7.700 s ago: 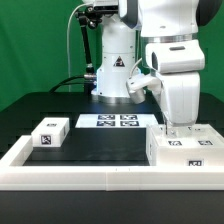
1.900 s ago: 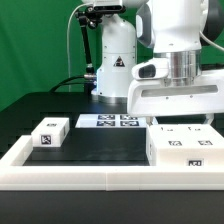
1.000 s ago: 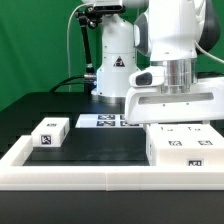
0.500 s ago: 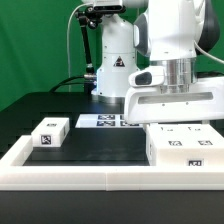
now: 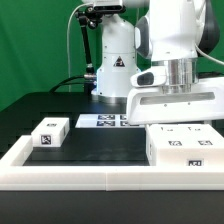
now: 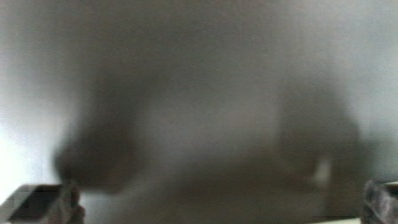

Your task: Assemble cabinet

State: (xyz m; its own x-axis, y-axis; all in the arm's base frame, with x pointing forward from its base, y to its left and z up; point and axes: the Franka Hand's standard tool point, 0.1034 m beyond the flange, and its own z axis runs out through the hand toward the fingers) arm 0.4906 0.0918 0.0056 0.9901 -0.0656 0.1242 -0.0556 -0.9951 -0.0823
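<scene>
The cabinet (image 5: 182, 148) is the big white block with black tags at the exterior view's right, by the front rim. My gripper (image 5: 177, 122) hangs from the broad white hand just behind the cabinet; its fingertips are hidden there. In the wrist view the gripper (image 6: 210, 205) is wide open, with one dark fingertip (image 6: 39, 203) at each lower corner. Only a blurred grey surface, very close, shows between them. I cannot tell whether the fingers touch the cabinet. A small white tagged block (image 5: 50, 132) lies at the exterior view's left.
The marker board (image 5: 108, 121) lies flat in front of the robot's base (image 5: 113, 70). A low white rim (image 5: 90, 177) frames the black table along the front and the left side. Green backdrop behind.
Since the oldest frame the hand has turned broadside and now sits a little lower behind the cabinet. In the last second the hand has moved slightly to the right.
</scene>
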